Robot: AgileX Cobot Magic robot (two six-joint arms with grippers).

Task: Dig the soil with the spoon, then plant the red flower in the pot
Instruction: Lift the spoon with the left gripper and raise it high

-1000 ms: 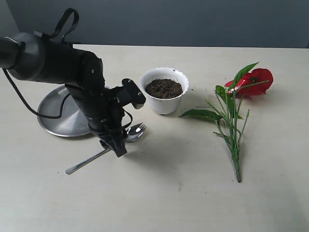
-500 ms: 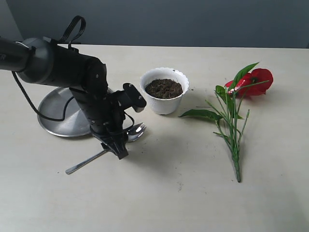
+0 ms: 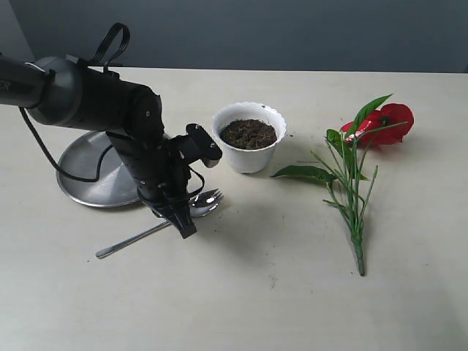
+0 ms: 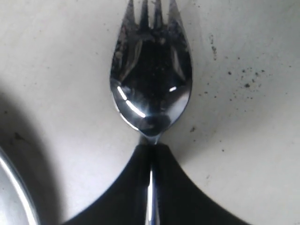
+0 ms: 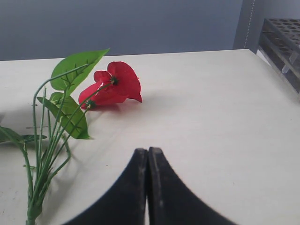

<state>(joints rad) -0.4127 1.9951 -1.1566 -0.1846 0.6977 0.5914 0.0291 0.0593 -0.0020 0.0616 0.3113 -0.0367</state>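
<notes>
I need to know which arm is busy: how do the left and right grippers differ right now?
The left gripper is shut on the spoon, pinching its handle just behind the bowl; the right gripper is shut on nothing, jaws pressed together. The left gripper sits low beside the steel plate; the right gripper faces the red flower, apart from it. Both are black and closed.

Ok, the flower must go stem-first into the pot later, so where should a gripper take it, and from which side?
Grip the red flower on its lower stem, where it runs bare and single, probably from above with jaws across it. It lies flat on the table; leaves and bloom spread higher up, and the cut end is left free for the pot.
</notes>
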